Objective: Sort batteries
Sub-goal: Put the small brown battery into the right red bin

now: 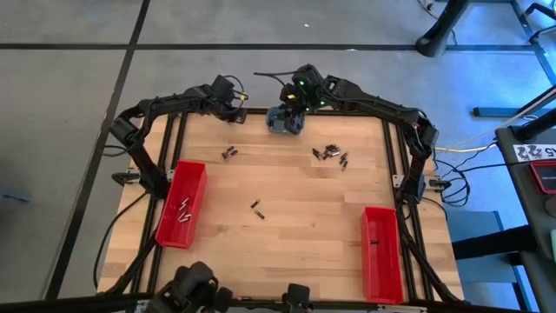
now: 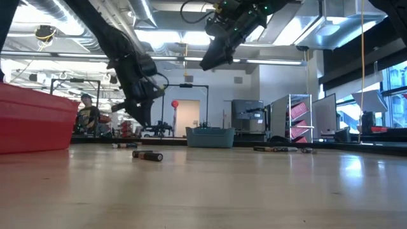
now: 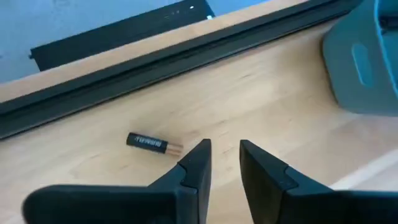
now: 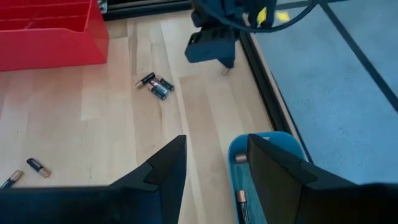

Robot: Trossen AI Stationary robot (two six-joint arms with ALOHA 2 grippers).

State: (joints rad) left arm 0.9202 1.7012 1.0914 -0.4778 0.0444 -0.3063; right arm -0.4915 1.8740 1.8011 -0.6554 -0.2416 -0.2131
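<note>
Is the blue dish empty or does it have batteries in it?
Not empty: the blue dish holds at least two batteries, seen past the right tool.

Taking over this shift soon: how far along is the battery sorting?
Early. Done: a few batteries lie in the left red bin. In hand: nothing visibly gripped; the left claw hangs beside a loose battery at the far edge. Left: clusters on the table and batteries in the blue dish.
</note>
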